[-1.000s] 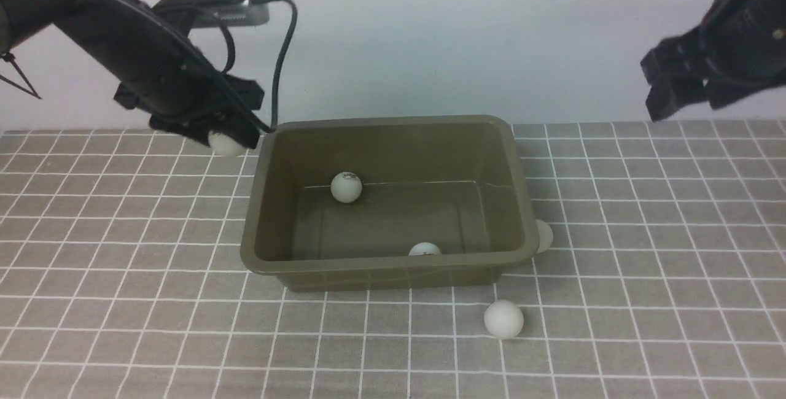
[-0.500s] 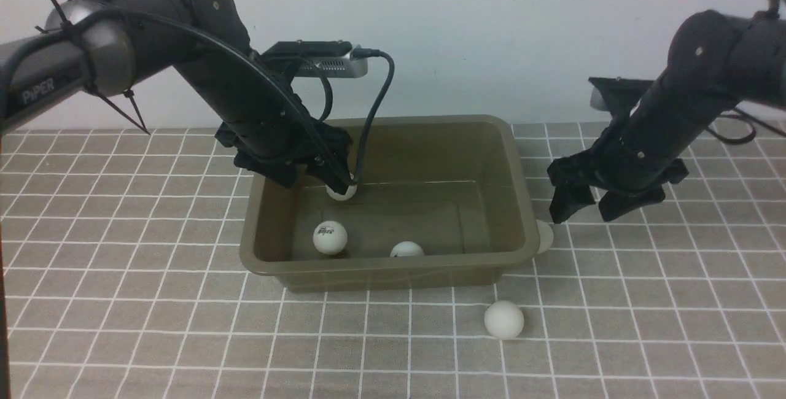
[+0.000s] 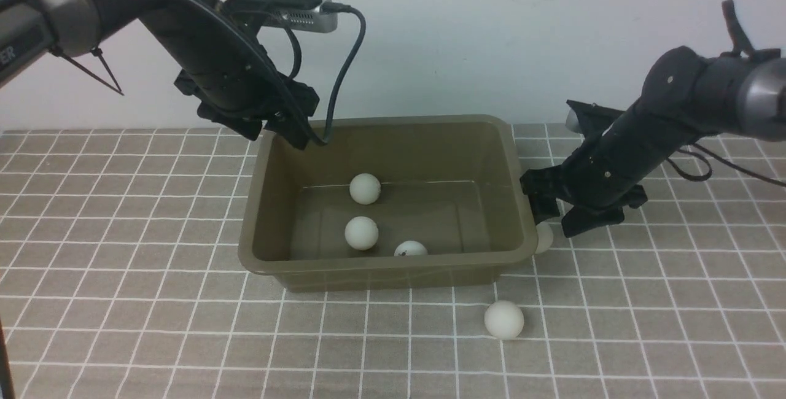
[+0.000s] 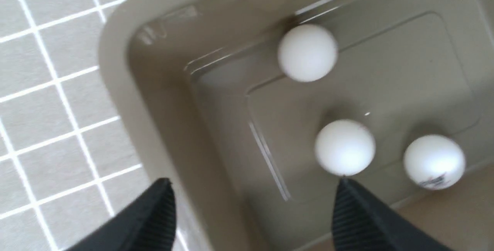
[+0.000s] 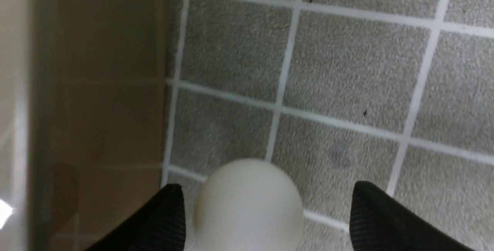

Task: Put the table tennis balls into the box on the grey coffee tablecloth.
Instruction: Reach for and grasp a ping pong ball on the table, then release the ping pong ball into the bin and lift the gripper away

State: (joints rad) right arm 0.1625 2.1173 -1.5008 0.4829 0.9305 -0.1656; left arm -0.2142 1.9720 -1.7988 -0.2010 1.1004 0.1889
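Three balls (image 3: 361, 232) lie on the floor of the box (image 3: 393, 267), none touching another. Far ball (image 3: 365, 189) sits at the foot of the back wall. Printed ball (image 3: 410, 248) sits by the near wall, its lower part hidden from me by the rim. In the left wrist view the printed ball (image 4: 434, 161) shows a small dark mark. Box stands upright on the cloth (image 3: 123, 301), long side toward me.

Left gripper (image 3: 273, 134): hangs over the box's far left corner, above the rim, touching nothing I can see. Fingers spread wide, nothing between them. Through its wrist camera I look down past the tips: one over the rim of the left wall, the other over the box floor.

Right gripper (image 3: 556, 218): low, just outside the box's right wall, toward the near corner. Jaws apart. Fourth ball (image 3: 543, 237) rests on the cloth, tucked against the box under the flared rim, partly hidden in the front view. In the right wrist view the fourth ball (image 5: 249, 200) lies between the two fingers, nearer the one on the box side. I cannot tell whether that finger touches it. The other finger is clearly off it. Not clamped.

Fifth ball (image 3: 503, 319) lies alone on the cloth in front of the box's near right corner, well apart from both grippers.
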